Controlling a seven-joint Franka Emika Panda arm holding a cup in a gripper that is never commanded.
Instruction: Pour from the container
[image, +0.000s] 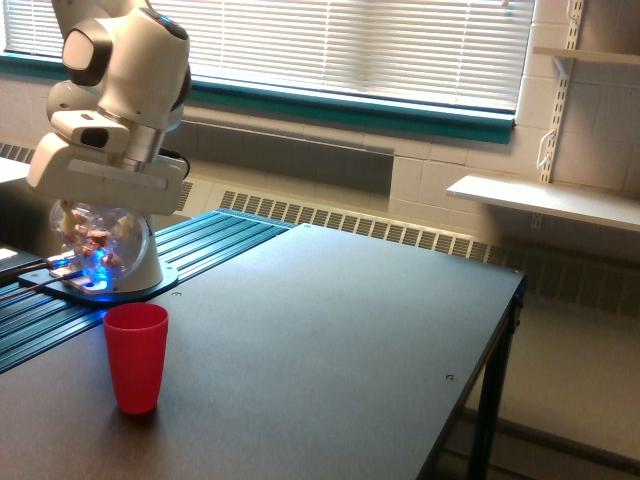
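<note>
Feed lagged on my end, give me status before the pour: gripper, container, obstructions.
Gripper shut on the clear container, held above and behind the red cup. Reddish and white pieces inside. Cup upright on the table. Nothing between them.

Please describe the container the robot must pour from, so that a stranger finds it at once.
Find the white robot arm at the exterior view's left. Under its gripper hangs a clear round plastic container holding reddish and white pieces. Unlike the opaque red plastic cup on the dark table, it is see-through.

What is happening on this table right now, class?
A robot arm's gripper holds a clear container with small reddish and white pieces inside, up above the dark table. A red cup stands upright below it, toward the camera. Nothing is visibly pouring yet.
</note>
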